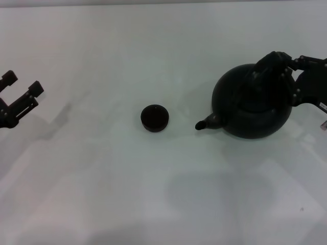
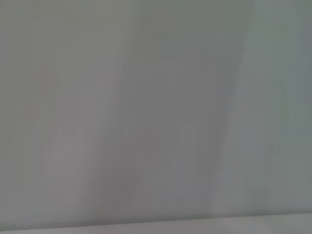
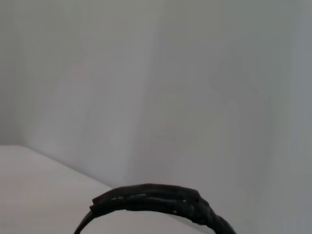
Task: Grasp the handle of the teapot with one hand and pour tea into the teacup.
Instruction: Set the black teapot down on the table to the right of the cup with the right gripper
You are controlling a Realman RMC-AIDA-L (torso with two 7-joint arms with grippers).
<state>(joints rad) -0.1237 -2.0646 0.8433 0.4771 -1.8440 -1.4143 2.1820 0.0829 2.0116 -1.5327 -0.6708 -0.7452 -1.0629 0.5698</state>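
While your head view looks down on a plain white desk (image 1: 153, 194), you find the teacup (image 1: 154, 118) just left of the frame's centre, a small dark round cup standing alone. To its right, in the right half of the frame, sits the teapot (image 1: 253, 109), a large round black pot. Its short spout (image 1: 207, 123) points left toward the cup, with a clear gap of bare desk between them.

Your right pincer (image 1: 278, 64) is at the upper right of the frame, over the top of the pot where the handle (image 1: 265, 69) arches. Black against black, you cannot tell whether its fingers are closed on the handle. Your right wrist view shows only the handle (image 3: 156, 199) as a thick black arch at the bottom edge.

Your left pincer (image 1: 21, 93) hangs at the far left edge, mid-height, its two fingers spread apart and holding nothing, well away from the cup.
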